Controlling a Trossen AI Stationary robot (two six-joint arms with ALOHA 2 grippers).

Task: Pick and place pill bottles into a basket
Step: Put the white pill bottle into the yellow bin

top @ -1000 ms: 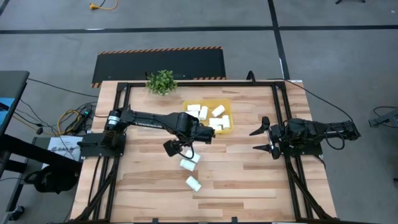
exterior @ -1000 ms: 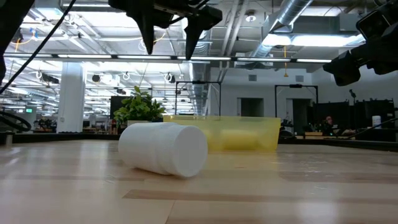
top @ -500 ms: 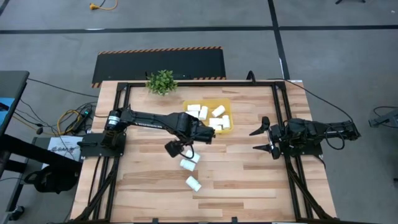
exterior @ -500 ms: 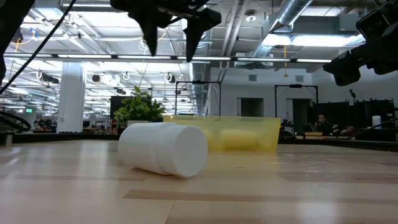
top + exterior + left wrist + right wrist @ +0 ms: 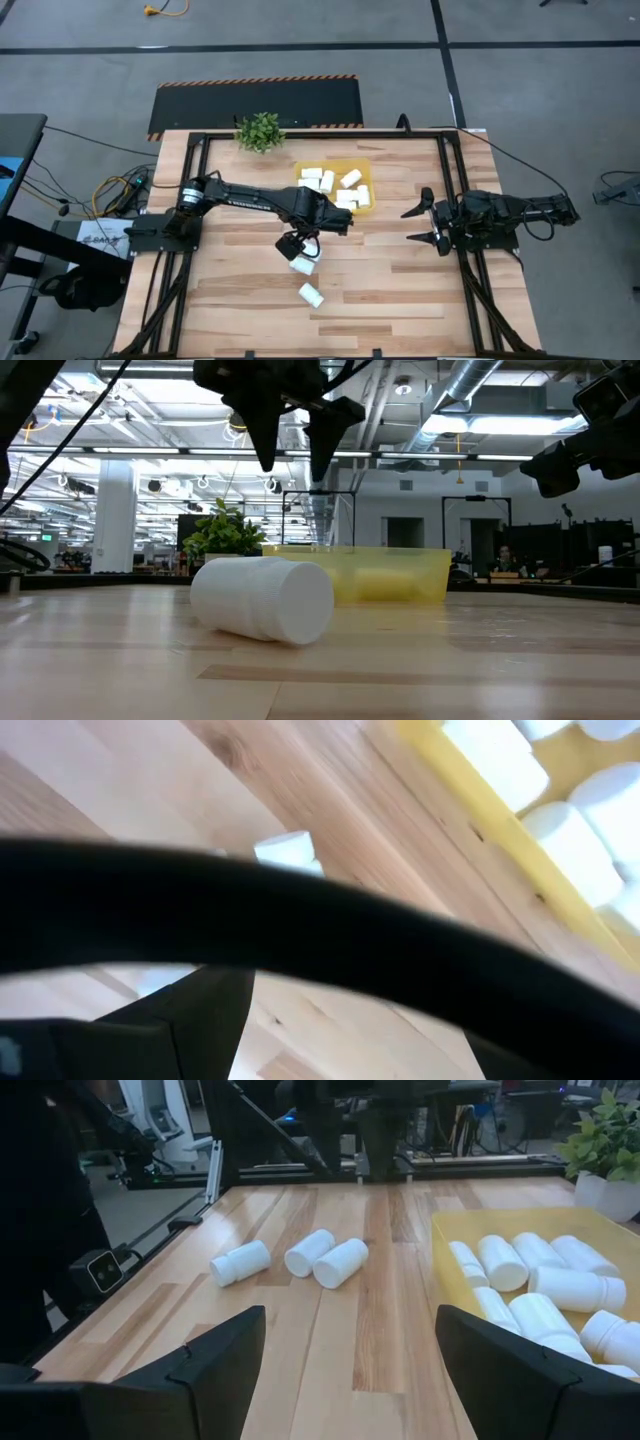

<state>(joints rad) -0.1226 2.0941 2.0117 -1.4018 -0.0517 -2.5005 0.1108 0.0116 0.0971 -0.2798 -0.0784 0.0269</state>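
Three white pill bottles lie on their sides on the table: two together (image 5: 303, 261), one nearer the front (image 5: 311, 294), which looms large in the low view (image 5: 262, 598). All three show in the right wrist view (image 5: 309, 1252). The yellow basket (image 5: 358, 166) holds several more bottles (image 5: 326, 181). My left gripper (image 5: 297, 243) hangs open above the two bottles, touching nothing; its fingers show in the low view (image 5: 295, 455). My right gripper (image 5: 421, 224) waits open and empty at the table's right side.
A small green potted plant (image 5: 260, 131) stands at the far edge, left of the basket. Black frame rails (image 5: 450, 180) run along the table's sides. Bare wood lies between the bottles and my right gripper.
My left gripper has moved a little toward the table's right and near edge and come down, from beside the basket's near left corner to above the two bottles. Its fingers have stayed open. The bottles have not moved.
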